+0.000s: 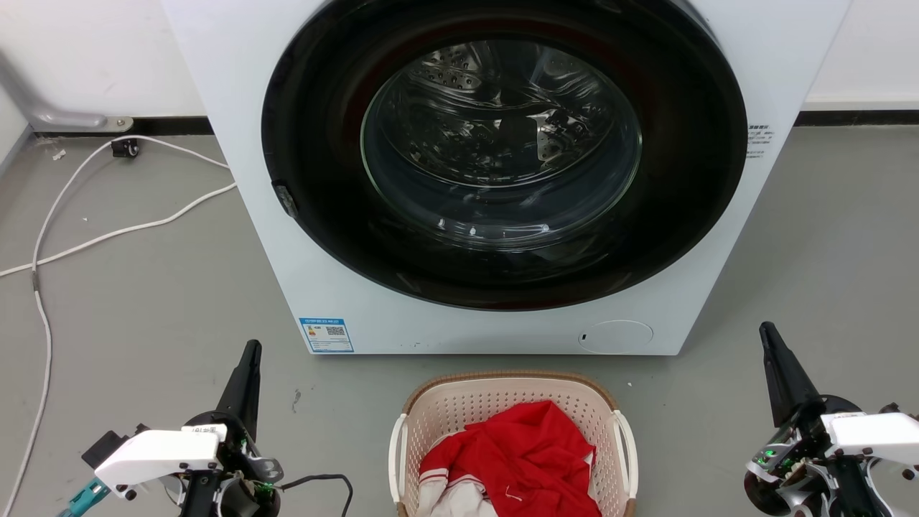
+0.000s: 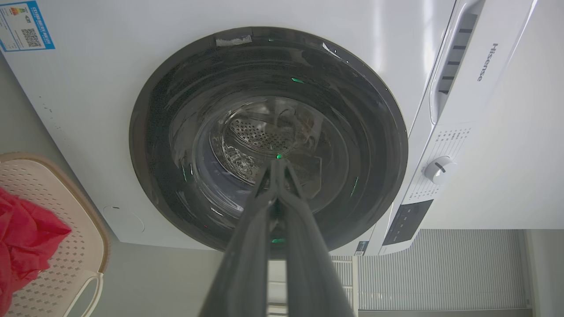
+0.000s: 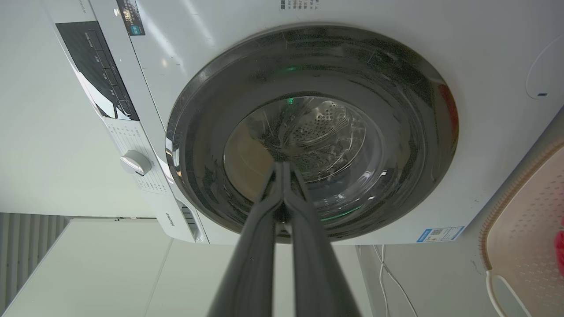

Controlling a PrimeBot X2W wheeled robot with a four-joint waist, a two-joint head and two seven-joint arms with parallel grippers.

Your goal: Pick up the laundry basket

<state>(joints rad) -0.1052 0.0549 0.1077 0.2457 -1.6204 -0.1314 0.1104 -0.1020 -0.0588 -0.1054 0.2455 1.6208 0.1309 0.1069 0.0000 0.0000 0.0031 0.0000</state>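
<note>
Nearest, the left pincer (image 1: 251, 353) and the right pincer (image 1: 768, 334) hang low, each pressed closed and empty, well apart from the laundry basket (image 1: 459, 406). The basket stands on the floor (image 1: 143, 309) between them, with red clothing (image 1: 528, 449) inside, just before the washing machine (image 1: 502, 332). The reach is not yet begun. Next, I judge, each pincer must open and move inward to a white side handle (image 1: 394, 459).
</note>
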